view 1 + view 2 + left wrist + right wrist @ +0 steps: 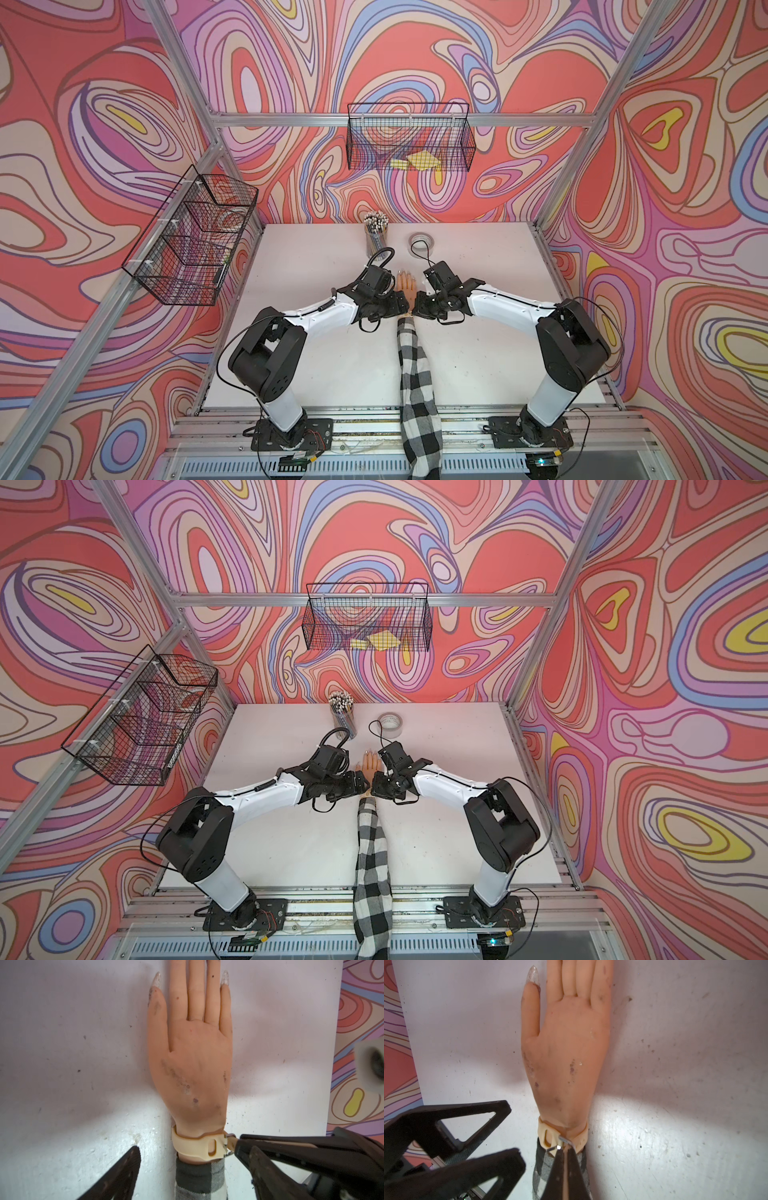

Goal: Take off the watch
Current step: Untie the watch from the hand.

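White surface [332,353] ringed by swirl-patterned walls [415,50]. Lying flat at centre, mannequin hand [405,284], fingers toward 12 o'clock, checked sleeve [415,374] trailing toward 6. Wrapped round its wrist, the watch [195,1146], cream strap showing. From 3 o'clock, right end effector [566,1151] pinching strap tail beside buckle [557,1148]. From 9 o'clock, left end effector [515,1132] spread, close beside wrist.

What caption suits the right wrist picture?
Right claw pinches the watch by its strap end, beside the buckle, on a mannequin hand.
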{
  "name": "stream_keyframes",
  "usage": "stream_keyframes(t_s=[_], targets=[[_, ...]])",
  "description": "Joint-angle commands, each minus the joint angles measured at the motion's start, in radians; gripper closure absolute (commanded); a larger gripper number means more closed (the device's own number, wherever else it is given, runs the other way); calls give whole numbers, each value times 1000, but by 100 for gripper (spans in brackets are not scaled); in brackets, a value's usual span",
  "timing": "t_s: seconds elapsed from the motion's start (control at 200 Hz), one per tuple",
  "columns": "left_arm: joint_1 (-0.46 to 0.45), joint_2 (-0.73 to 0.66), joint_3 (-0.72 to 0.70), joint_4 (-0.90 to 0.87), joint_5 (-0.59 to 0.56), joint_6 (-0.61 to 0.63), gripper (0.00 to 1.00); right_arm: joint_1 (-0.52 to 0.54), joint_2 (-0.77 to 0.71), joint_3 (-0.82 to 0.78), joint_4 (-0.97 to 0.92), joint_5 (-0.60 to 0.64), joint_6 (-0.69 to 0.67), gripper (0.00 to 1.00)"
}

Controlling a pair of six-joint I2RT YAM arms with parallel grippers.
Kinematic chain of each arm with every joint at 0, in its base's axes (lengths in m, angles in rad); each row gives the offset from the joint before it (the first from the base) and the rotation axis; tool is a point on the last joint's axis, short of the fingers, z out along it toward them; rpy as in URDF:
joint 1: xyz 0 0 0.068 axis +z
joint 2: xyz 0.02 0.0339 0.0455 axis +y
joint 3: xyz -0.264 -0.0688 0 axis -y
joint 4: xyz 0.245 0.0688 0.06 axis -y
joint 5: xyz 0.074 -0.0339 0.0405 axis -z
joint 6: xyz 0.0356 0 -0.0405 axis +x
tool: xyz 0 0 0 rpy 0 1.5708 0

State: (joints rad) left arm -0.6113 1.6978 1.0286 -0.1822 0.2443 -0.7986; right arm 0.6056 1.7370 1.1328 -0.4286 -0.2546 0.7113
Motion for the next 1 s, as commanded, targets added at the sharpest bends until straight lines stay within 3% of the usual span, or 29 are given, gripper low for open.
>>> stream_keyframes(t_s=[0.0, 0.996], targets=[[-13, 27, 26, 21, 6, -19, 17, 2, -18, -5, 19, -7, -8, 100], [-21, 48, 13, -48, -71, 47, 16, 2, -17, -8, 16, -8, -9, 100]])
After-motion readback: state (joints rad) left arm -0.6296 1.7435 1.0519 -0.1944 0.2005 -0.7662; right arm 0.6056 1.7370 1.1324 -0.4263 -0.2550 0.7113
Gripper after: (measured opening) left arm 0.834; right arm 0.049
